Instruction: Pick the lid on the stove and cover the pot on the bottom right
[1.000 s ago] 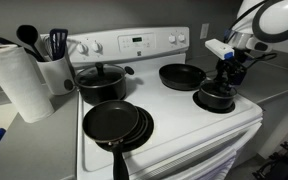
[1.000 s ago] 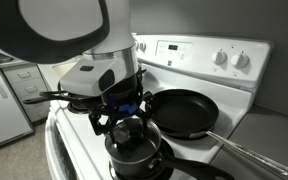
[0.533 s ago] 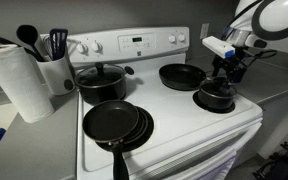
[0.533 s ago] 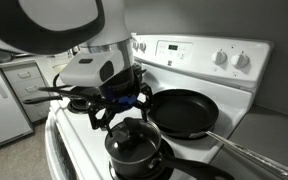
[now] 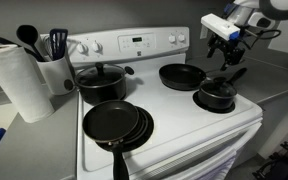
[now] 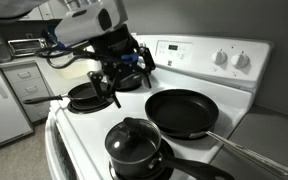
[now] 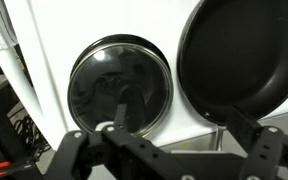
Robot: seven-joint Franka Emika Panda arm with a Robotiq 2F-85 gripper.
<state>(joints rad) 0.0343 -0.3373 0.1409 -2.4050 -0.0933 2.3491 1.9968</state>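
Observation:
The small clear glass lid (image 5: 216, 86) with a dark knob sits on the small black saucepan (image 5: 217, 98) on the front burner of the white stove (image 5: 174, 128). It also shows in an exterior view (image 6: 132, 131) and in the wrist view (image 7: 119, 85), seated flat on the saucepan. My gripper (image 5: 224, 46) hangs well above the saucepan, open and empty. In an exterior view (image 6: 124, 76) it is clear of the lid. In the wrist view the two fingers (image 7: 169, 152) stand wide apart with nothing between them.
A wide black pot with its own lid (image 5: 102, 80) is on the back burner. Stacked frying pans (image 5: 116, 123) sit at the front. Another frying pan (image 5: 182, 75) lies beside the saucepan, also in the wrist view (image 7: 249, 55). A paper towel roll (image 5: 19, 80) and utensil holder (image 5: 54, 65) stand beside the stove.
My gripper rose up and back from the saucepan. The lid stays on the saucepan.

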